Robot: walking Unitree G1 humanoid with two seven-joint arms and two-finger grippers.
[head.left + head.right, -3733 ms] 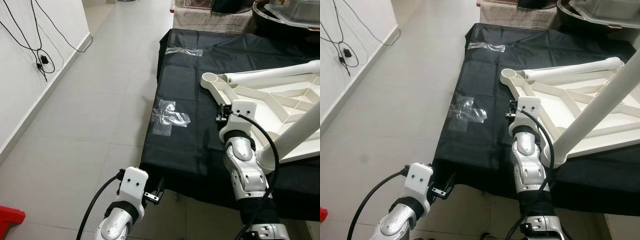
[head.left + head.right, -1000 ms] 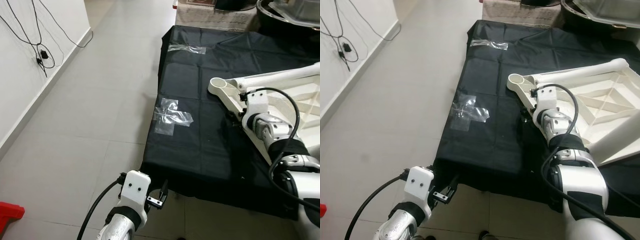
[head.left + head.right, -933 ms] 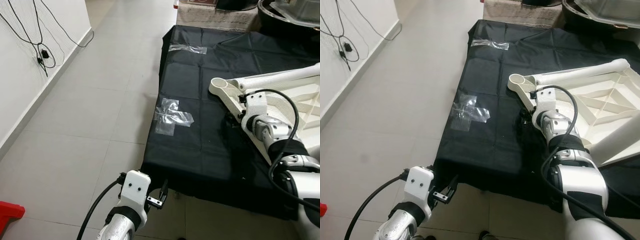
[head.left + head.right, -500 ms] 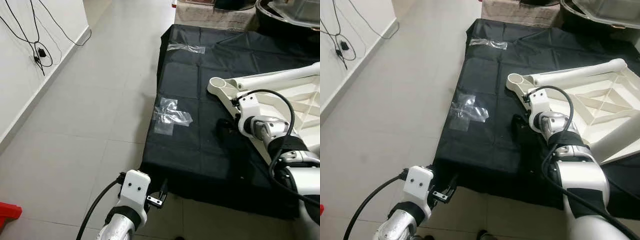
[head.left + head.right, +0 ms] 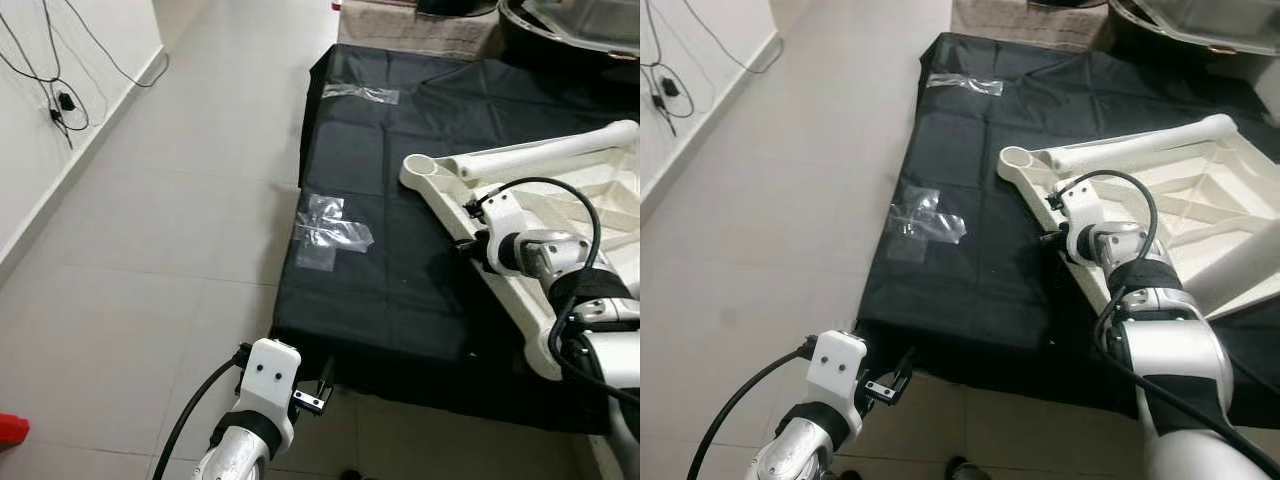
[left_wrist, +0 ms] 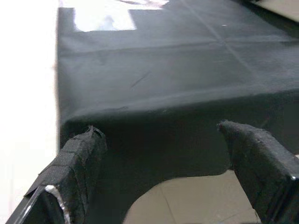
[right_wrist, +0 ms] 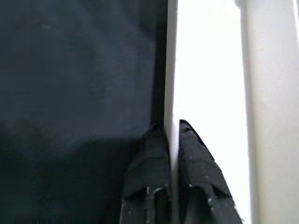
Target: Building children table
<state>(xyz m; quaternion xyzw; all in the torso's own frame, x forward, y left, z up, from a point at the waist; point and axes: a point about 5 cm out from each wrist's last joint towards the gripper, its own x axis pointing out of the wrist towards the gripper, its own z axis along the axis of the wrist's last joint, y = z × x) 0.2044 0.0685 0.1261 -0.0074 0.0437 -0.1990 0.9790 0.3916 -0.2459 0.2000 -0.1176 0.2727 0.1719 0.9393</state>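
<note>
A white plastic children's table top [image 5: 565,205] lies upside down on the black-covered table [image 5: 380,270]. One white leg [image 5: 545,150] lies along its far rim beside a round corner socket [image 5: 420,167]. A second leg [image 5: 1240,270] rises toward me at the right. My right gripper [image 7: 171,140] is shut on the thin near rim [image 7: 171,70] of the table top, its wrist [image 5: 505,235] lying just right of that rim. My left gripper [image 6: 159,135] hangs open below the cloth's front edge, nothing between its fingers [image 6: 77,156].
Clear tape patches [image 5: 325,230] [image 5: 360,93] stick to the black cloth. Tiled floor [image 5: 150,250] runs along the left to a white wall with hanging cables [image 5: 55,100]. A dark tub [image 5: 570,25] and a low bench [image 5: 410,25] stand beyond the table. A red object [image 5: 10,430] lies on the floor.
My right arm has come down from above the table top and its gripper has shut on the near rim. The camera has shifted slightly. The left arm has stayed put.
</note>
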